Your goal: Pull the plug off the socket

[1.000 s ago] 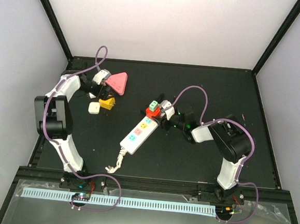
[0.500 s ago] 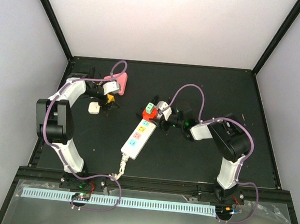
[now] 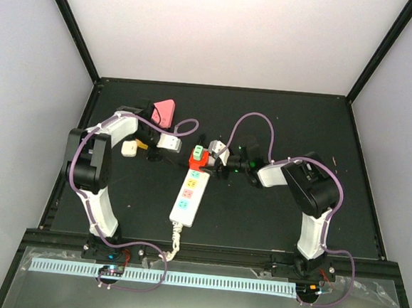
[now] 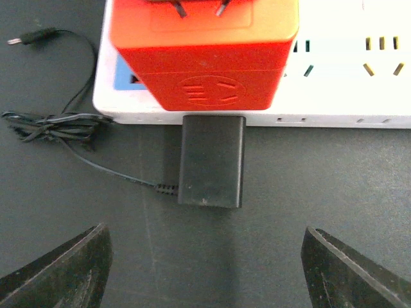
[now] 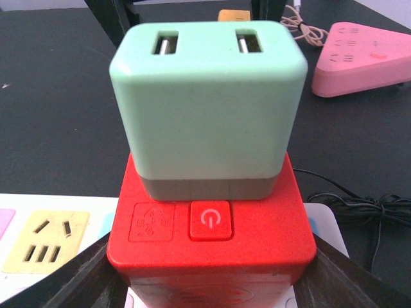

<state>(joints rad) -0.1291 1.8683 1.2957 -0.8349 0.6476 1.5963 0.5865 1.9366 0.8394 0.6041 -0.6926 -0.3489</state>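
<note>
The socket, a long white power strip (image 3: 189, 190) with pastel outlet faces, lies mid-table, its bundled cord (image 3: 176, 244) at the near end. A red cube plug (image 3: 198, 158) sits in its far end, with a mint green plug (image 3: 200, 151) stacked on top. My right gripper (image 3: 213, 157) is shut on the red cube (image 5: 212, 224), fingers against both its sides; the mint plug (image 5: 205, 96) stands above. My left gripper (image 3: 180, 145) is open just left of the cube. Its view shows the cube (image 4: 202, 58), the strip (image 4: 359, 83) and a black adapter (image 4: 212, 160) ahead of the wide-apart fingers.
A pink triangular power strip (image 3: 163, 111) lies at the back left, also in the right wrist view (image 5: 363, 58). A small white adapter (image 3: 128, 149) and a yellow block (image 3: 141, 144) lie beside the left arm. A thin black cable (image 4: 58, 122) is bundled left of the black adapter.
My left gripper has swung right from the pink strip to beside the red cube. My right gripper has moved left with the cube, and the strip has swung to lie nearly straight towards me.
</note>
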